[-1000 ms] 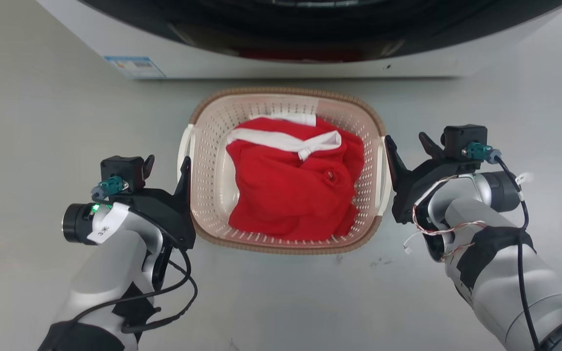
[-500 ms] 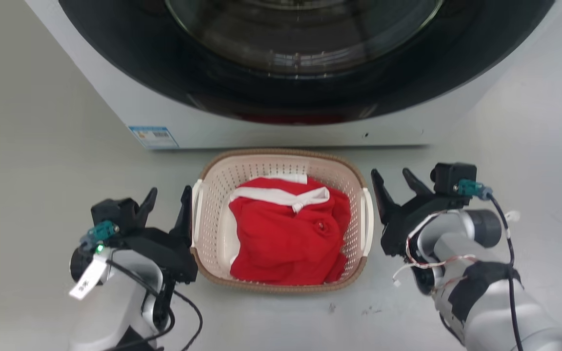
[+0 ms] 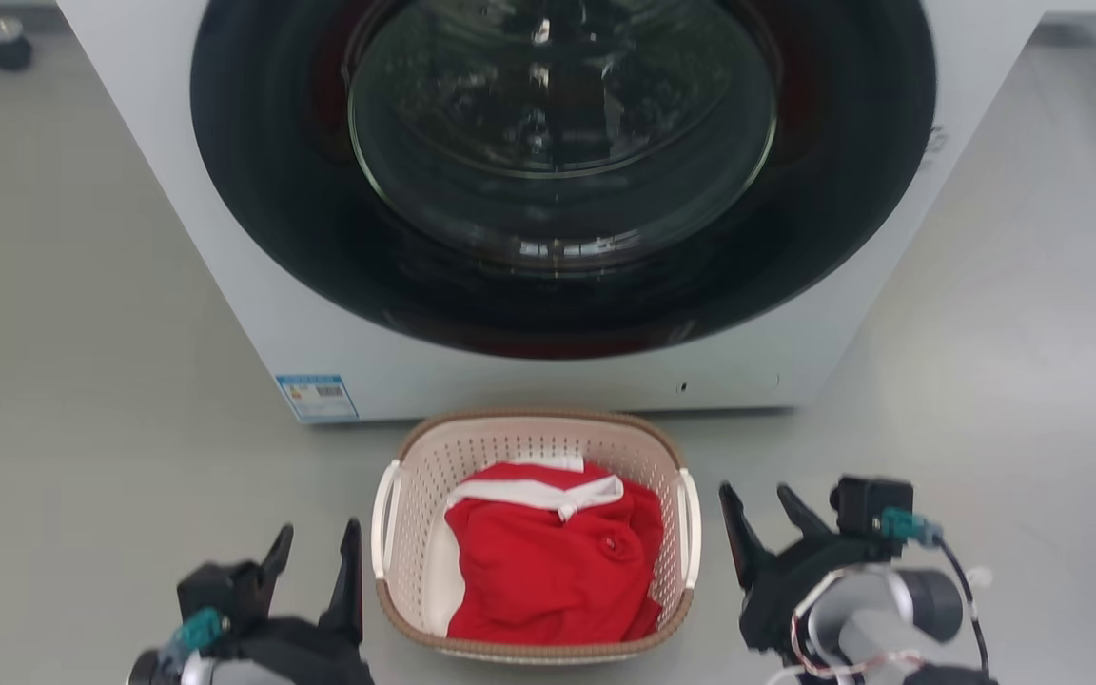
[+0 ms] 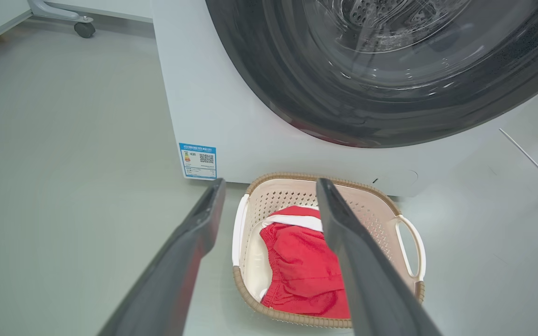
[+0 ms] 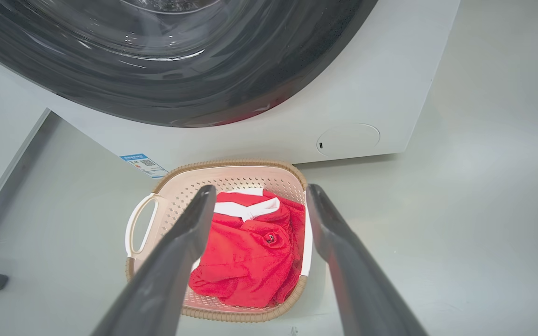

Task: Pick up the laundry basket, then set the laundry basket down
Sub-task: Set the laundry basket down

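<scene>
The laundry basket [image 3: 424,476] was cream, its walls dotted with rows of small holes, its rim a brown braid pattern, its handles white. The garment [image 3: 553,571] was red with white trim. The washer [image 3: 177,190] was white with a glossy black door ring and a blue-and-white label [image 3: 317,397]. My left gripper [image 3: 319,528] and right gripper [image 3: 754,490] were black, over a pale grey floor [image 3: 82,381].

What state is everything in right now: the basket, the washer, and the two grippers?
Basket: upright on the floor, holding a shirt, not gripped.
Shirt: red, crumpled inside the basket.
Washer: door shut.
Left gripper: open, empty, beside the basket's left side.
Right gripper: open, empty, beside the basket's right side.
</scene>
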You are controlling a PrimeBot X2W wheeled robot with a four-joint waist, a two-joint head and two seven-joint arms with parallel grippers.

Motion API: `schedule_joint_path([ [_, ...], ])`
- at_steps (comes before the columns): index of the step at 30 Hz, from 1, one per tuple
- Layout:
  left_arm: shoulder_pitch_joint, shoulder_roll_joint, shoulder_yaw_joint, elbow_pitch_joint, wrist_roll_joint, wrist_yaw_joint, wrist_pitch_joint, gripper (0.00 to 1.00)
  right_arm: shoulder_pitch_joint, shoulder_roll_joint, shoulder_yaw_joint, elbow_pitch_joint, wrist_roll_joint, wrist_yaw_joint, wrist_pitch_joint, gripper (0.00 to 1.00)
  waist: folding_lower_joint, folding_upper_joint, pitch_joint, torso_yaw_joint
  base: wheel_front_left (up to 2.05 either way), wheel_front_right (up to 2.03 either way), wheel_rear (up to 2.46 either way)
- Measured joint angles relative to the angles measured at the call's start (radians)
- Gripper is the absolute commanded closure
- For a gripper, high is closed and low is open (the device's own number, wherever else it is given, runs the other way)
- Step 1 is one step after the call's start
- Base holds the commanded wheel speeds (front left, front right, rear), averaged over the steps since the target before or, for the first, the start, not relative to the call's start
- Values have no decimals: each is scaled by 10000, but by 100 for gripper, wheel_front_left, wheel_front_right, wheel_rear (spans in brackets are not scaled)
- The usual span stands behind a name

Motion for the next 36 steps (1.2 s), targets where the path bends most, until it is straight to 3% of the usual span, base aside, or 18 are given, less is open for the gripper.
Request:
schedule_joint_path([
  [11,2670,96,500,-1770,387,456,0,0,2565,-299,-719,-1781,-821,-596,0,0,0,0,-1631,-124,0,0,0],
  [19,4276,-2,930,-3204,656,700,0,0,4090,-604,-1361,-3641,-1632,-849,0,0,0,0,-2527,-244,0,0,0],
  [36,5184,-27,1498,-5028,1200,867,0,0,5824,-1026,-3080,-6671,-3438,-949,0,0,2,2,-2525,-477,0,0,0],
])
